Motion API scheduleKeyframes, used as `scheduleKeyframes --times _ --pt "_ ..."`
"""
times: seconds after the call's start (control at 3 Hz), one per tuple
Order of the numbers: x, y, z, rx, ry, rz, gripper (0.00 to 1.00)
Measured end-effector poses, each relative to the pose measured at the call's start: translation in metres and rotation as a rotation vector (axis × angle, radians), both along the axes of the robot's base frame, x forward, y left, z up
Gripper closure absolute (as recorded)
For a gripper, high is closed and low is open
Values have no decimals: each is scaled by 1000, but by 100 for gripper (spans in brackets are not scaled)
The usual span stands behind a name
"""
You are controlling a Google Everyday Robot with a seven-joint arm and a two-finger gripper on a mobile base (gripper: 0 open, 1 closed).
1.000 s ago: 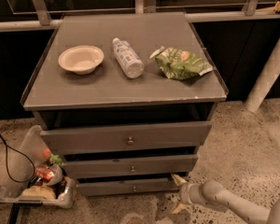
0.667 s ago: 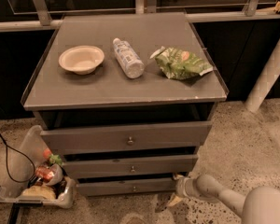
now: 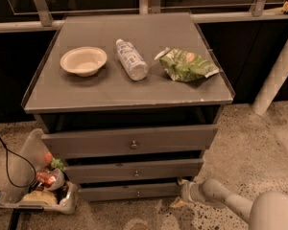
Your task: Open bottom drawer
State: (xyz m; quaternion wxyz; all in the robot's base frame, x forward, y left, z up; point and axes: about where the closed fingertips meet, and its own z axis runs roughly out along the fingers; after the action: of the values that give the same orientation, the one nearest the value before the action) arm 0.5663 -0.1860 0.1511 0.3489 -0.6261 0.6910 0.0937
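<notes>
The grey cabinet has three drawer fronts. The bottom drawer [image 3: 115,192] is the slimmest panel, down by the floor, with a small round knob [image 3: 138,193]; its front sits about flush, showing no interior. My gripper [image 3: 178,192] hovers low by the drawer's right end, to the right of the knob and not on it. Its two tan fingertips [image 3: 175,203] are spread apart, open, with the drawer's right end between them. The pale arm [image 3: 230,202] reaches in from the lower right.
On the cabinet top [image 3: 110,92] lie a paper bowl [image 3: 83,60], a plastic bottle [image 3: 131,59] on its side and a green chip bag [image 3: 186,64]. A clear bin of trash [image 3: 36,186] and a black cable [image 3: 9,162] sit left of the drawers. A white post [image 3: 278,75] stands right.
The gripper has edged slightly left toward the bottom drawer's right end, and the arm's rounded elbow has come into view at the lower right. The drawers have not moved.
</notes>
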Motion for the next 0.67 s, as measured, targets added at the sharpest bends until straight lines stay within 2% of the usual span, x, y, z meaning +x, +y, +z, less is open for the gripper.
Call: scheduleKeyframes --times 0.67 --pt "0 0 0 0 0 0 64"
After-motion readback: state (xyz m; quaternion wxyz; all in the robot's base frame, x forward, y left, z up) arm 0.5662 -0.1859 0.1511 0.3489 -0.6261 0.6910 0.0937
